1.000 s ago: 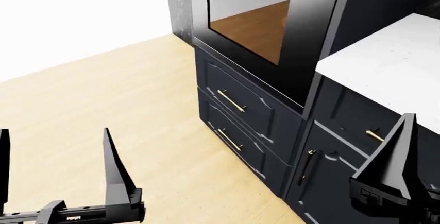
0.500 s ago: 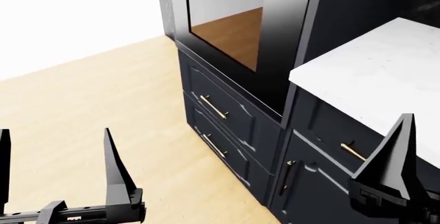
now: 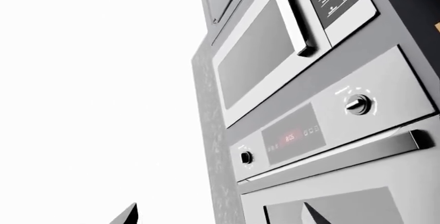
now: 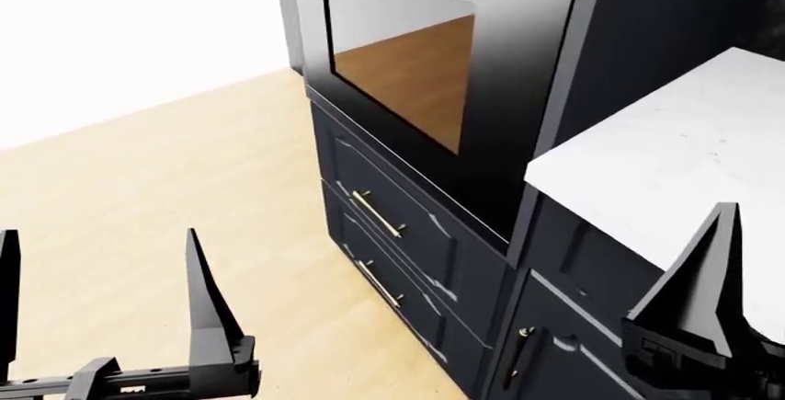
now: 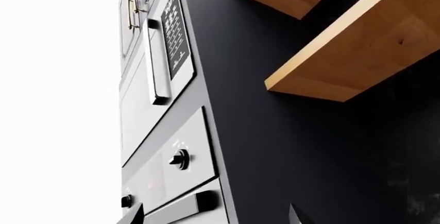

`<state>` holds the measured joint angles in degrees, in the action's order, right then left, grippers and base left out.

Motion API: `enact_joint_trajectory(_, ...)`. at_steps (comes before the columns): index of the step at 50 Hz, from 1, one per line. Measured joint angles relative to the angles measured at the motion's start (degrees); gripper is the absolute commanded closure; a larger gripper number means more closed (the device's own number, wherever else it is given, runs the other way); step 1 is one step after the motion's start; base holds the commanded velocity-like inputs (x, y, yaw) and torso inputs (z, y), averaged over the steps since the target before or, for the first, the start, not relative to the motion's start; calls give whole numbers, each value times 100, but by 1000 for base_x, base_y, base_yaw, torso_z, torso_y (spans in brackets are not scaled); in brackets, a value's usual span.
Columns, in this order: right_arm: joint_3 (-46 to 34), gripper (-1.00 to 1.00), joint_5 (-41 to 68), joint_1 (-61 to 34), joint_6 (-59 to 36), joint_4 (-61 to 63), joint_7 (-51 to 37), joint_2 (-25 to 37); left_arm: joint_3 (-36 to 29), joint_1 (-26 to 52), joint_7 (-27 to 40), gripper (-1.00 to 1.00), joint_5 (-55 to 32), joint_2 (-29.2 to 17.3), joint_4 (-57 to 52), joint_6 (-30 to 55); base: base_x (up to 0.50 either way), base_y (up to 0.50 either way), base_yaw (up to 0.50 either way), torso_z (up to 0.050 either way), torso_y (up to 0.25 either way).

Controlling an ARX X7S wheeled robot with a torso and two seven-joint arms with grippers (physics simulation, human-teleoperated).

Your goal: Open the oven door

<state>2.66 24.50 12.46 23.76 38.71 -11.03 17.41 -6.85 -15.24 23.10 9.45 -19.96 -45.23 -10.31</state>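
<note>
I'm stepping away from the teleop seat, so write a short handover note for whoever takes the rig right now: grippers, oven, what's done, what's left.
Left gripper: open, empty, low in the head view over the wooden floor.
Right gripper: only one finger shows in the head view, so I cannot tell its state; nothing seen in it.
The oven door is shut, ahead of the robot, above two dark drawers with brass handles. Its bar handle sits just under the control panel with two knobs.
Done: neither gripper touches the oven.
Left: reach the bar handle, grip it, pull the door open.
</note>
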Motion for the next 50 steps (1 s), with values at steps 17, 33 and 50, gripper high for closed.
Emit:
enact_joint_trajectory(17, -15, -100, 20, -6, 8, -11, -42, 28, -17, 2, 37, -100, 5, -22, 4, 4, 337, 93, 0, 0, 0)
enact_joint_trajectory(33, -34, -100, 3, -14, 36, -26, -63, 51, -32, -5, 69, -100, 7, -46, 4, 1, 271, 161, 0, 0, 0)
enact_joint_trajectory(50, -53, -100, -7, -14, 47, -26, -97, 74, -45, 3, 93, -100, -7, -77, -2, 19, 213, 209, 0, 0, 1)
